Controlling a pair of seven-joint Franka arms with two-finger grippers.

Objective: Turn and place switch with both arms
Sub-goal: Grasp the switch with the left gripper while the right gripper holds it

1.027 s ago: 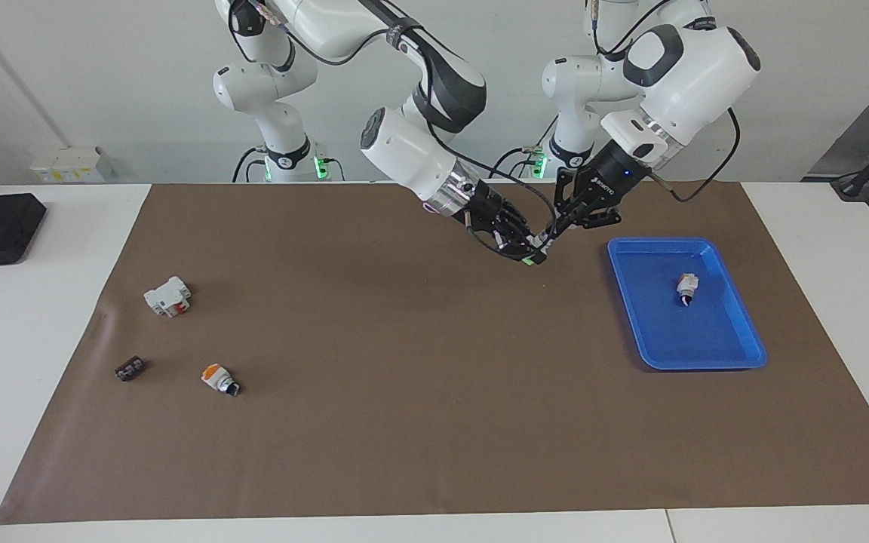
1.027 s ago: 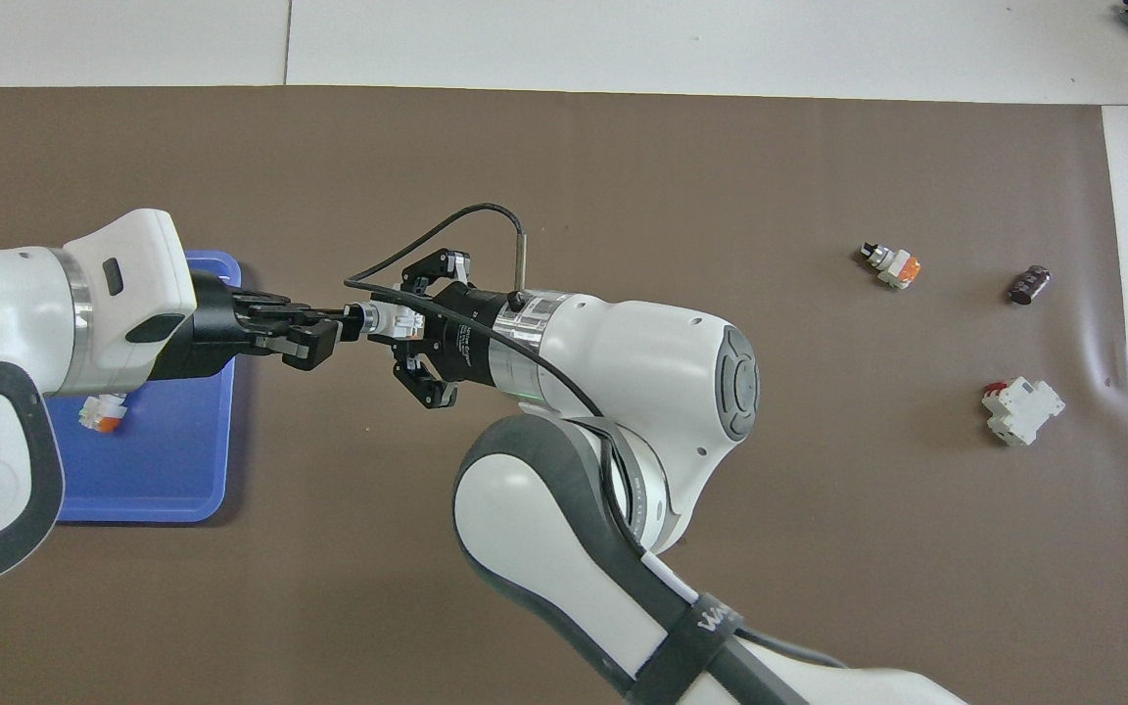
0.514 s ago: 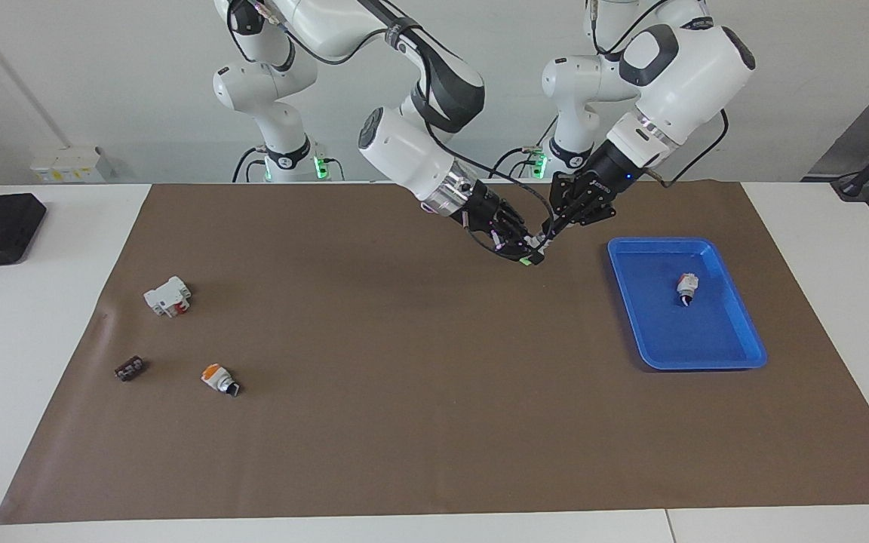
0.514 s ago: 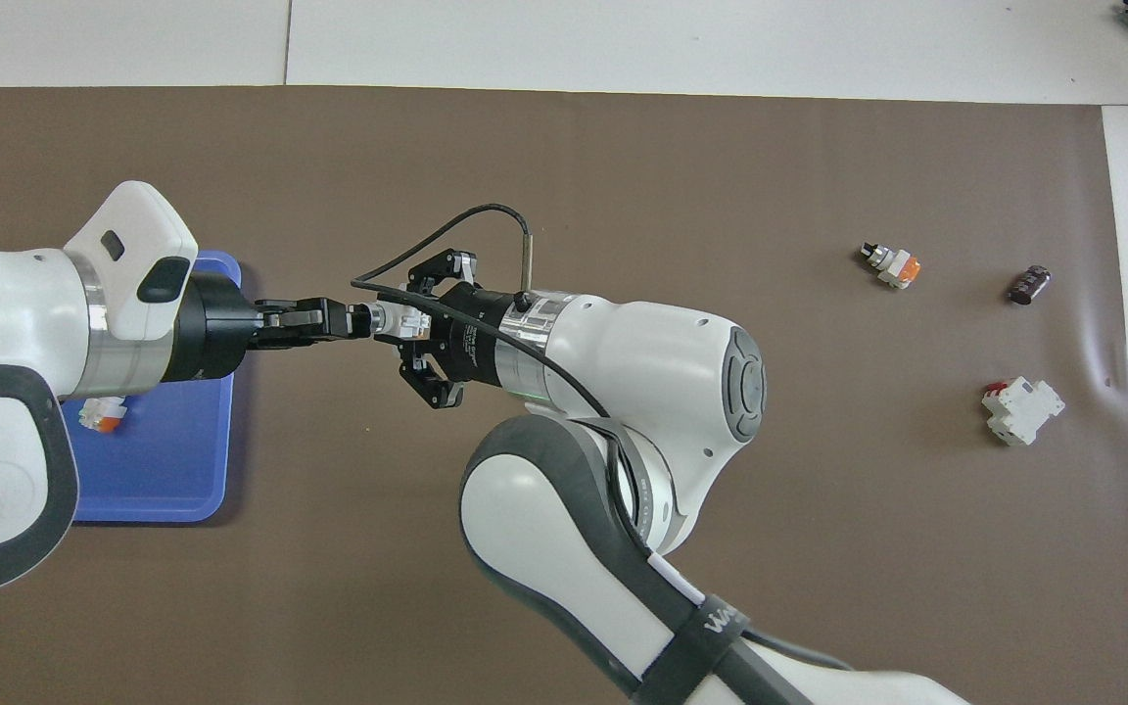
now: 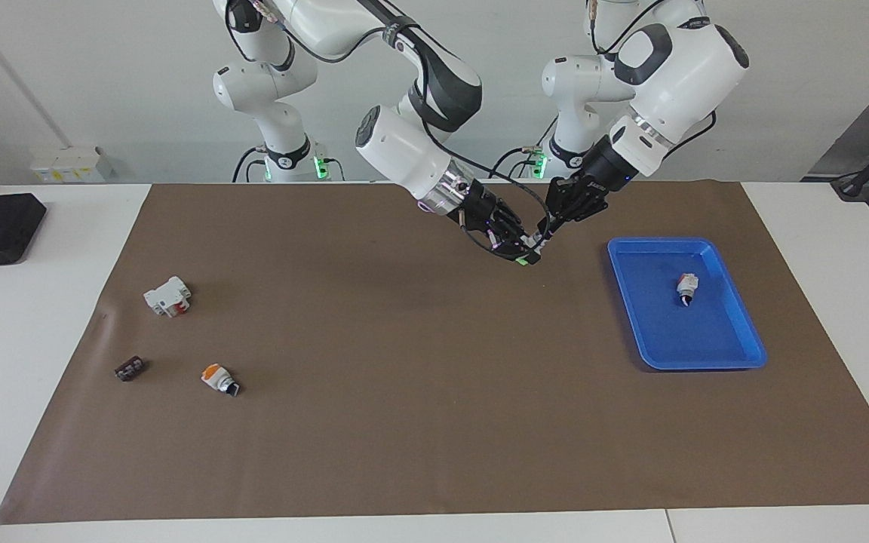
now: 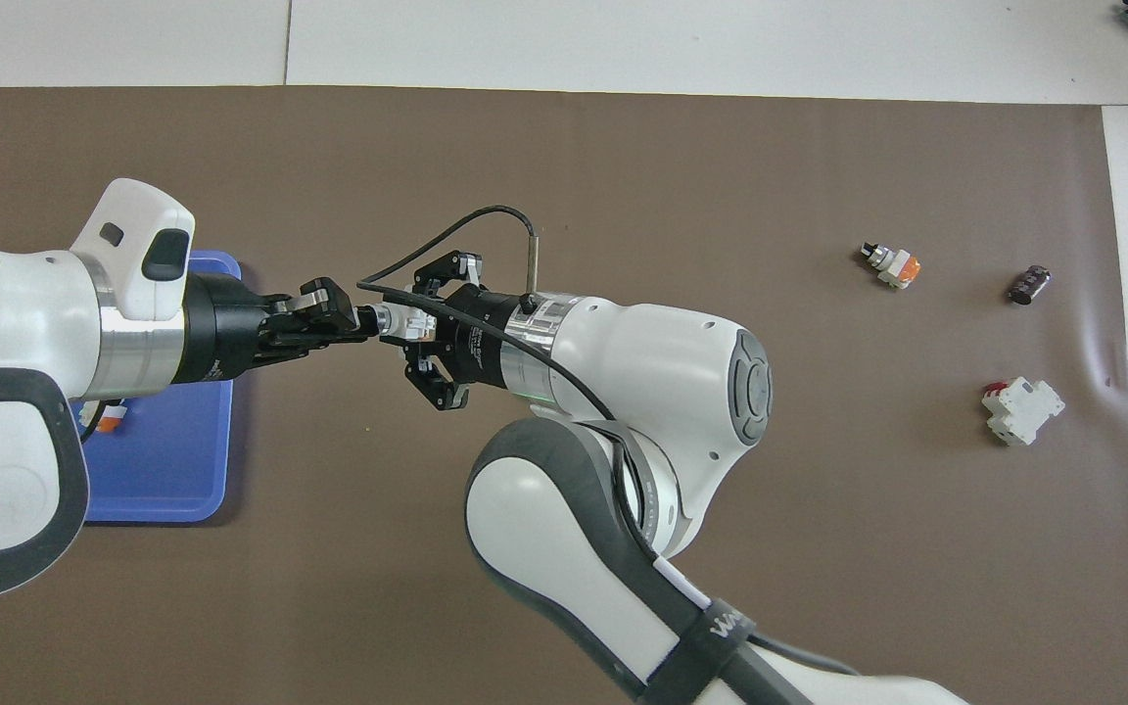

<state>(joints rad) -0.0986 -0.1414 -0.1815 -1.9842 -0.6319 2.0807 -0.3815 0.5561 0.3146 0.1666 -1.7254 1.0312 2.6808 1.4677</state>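
Facing view: small white cylindrical selector switch with a green end (image 5: 529,252) is held in the air over the brown paper table mat (image 5: 419,392), just toward the right arm's end from the blue plastic tray (image 5: 736,354). Right gripper (image 5: 519,245) comes in from 10 o'clock, fingers clamped on the white body. Left gripper (image 5: 545,228) comes in from 1 o'clock, fingertips pinched on the switch's upper tip. Green end points to about 7 o'clock, down at the mat; long axis runs 1-to-7. Versus a second ago: the left wrist has rolled, and both grips are unchanged.

Overhead view: switch (image 6: 398,320) sits between the two grippers, long axis near 9-to-3, black knob tip toward 9 o'clock inside the left gripper (image 6: 368,319); right gripper (image 6: 411,324) holds the white body from 3 o'clock. Left wrist housing has turned since the earlier frame. Another white switch with an orange part (image 6: 106,419) lies in the tray (image 6: 163,490), partly hidden by the left arm.
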